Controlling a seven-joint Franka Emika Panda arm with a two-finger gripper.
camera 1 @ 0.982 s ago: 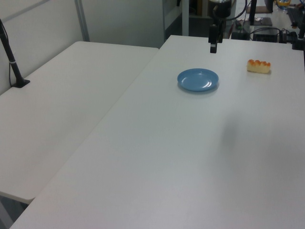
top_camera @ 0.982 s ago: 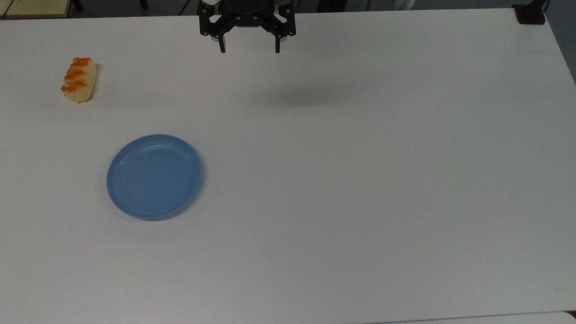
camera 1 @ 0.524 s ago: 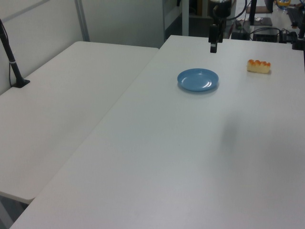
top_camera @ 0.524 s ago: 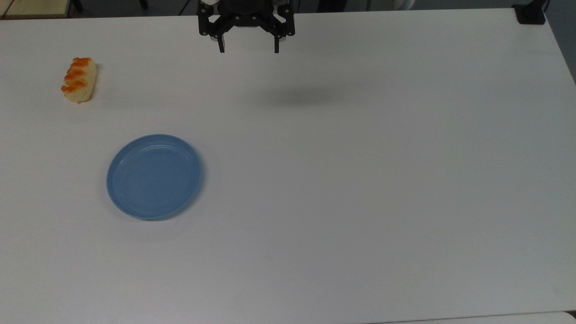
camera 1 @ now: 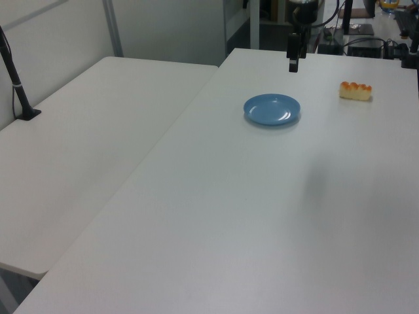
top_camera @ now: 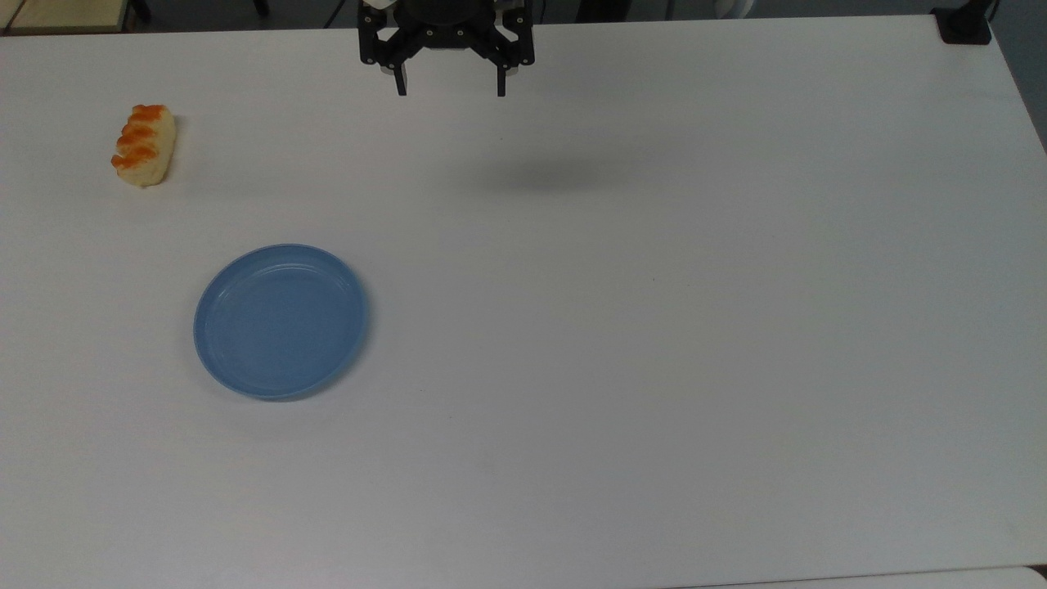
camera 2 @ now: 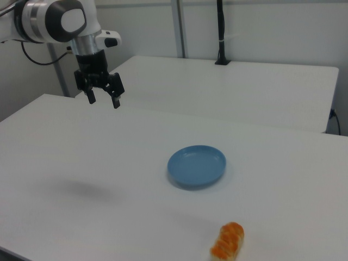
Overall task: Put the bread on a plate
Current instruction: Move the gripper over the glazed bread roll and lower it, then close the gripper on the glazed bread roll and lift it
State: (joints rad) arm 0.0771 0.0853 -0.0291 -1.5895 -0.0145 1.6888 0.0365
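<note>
- The table [top_camera: 654, 327] is big, flat, white and smooth. Both task things sit on it.
- The robot arm [camera 2: 54, 19] is round and white with dark parts. It hangs high over the table's far edge in the top view.
- The plate [top_camera: 280, 321] is round, light blue and shallow, with a low raised rim. It looks hard and a bit shiny. Nothing lies in it.
- The claw [top_camera: 448, 82] is black, with two thin straight fingers [top_camera: 402, 84]. They are spread wide apart and hold nothing. In the right view the claw [camera 2: 103, 97] points down, well above the table.
- The bread [top_camera: 144, 145] is a small long roll, pale cream, with orange-brown bumps on top. It looks soft. It lies on the bare table near the top view's left edge, well apart from the plate and far from the claw. In the left view the bread [camera 1: 355, 91] sits to the right of the plate [camera 1: 272, 108].
- I think the job is only at its start: the bread is not picked up yet.
- Next, I think the claw must go over to the bread and come down with one finger on each long side. It should squeeze gently, since soft bread can squash.
- After that, it would need to lift the bread and carry it to the middle of the plate.
</note>
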